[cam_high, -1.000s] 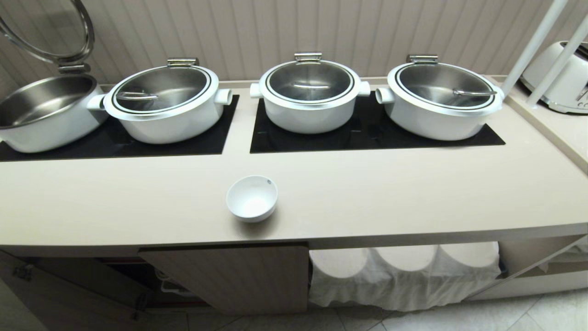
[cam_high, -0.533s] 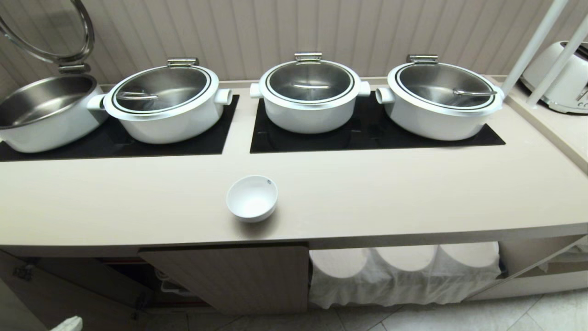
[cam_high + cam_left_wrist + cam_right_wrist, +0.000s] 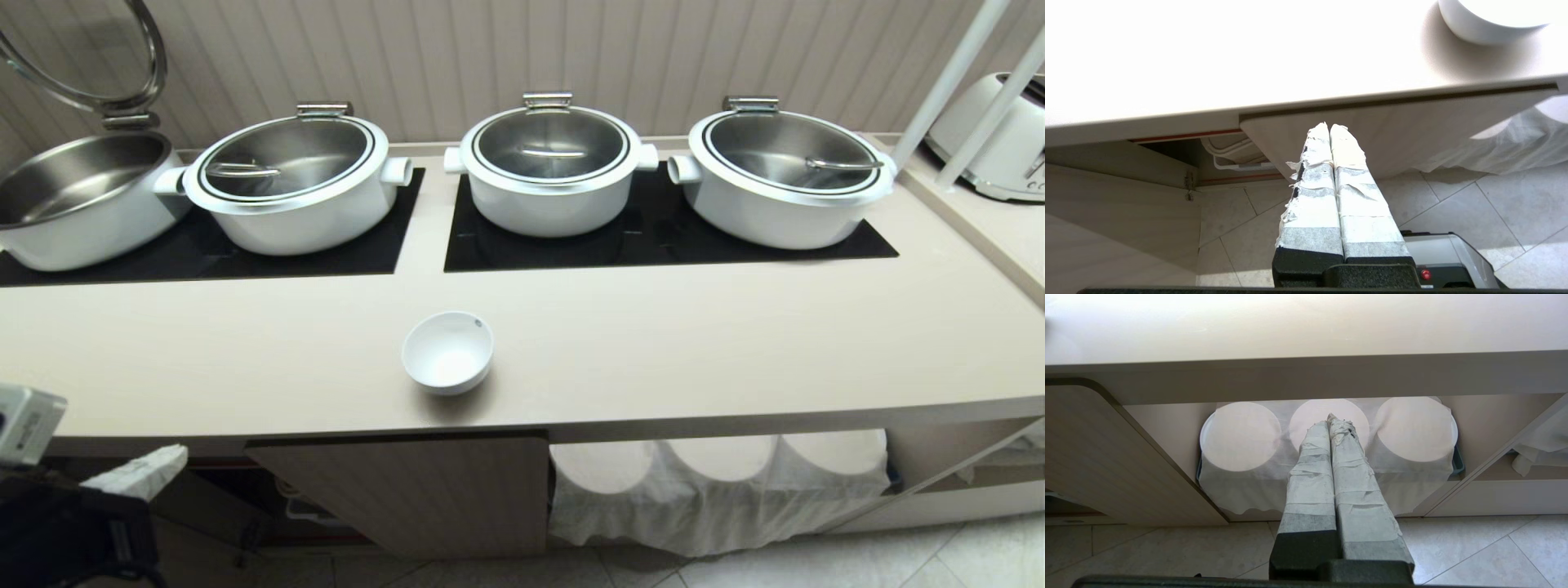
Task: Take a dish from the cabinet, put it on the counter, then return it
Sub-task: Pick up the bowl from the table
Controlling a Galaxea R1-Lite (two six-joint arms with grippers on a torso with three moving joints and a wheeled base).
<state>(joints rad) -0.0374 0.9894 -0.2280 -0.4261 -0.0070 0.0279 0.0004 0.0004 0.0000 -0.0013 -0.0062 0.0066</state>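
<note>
Dish (image 3: 447, 353) well apart from left claw (image 3: 140, 472)

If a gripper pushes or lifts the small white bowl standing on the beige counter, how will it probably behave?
The small round white ceramic bowl looks rigid and glossy, so taped fingers may slip on its curved wall. Its narrow rounded base suggests it could slide on the smooth beige counter, or rock, if pushed. Being ceramic, it would likely chip if dropped.

Glossy white ceramic dish (image 3: 447, 353) — smooth matt counter (image 3: 653, 343) — white pots (image 3: 551, 167).
</note>
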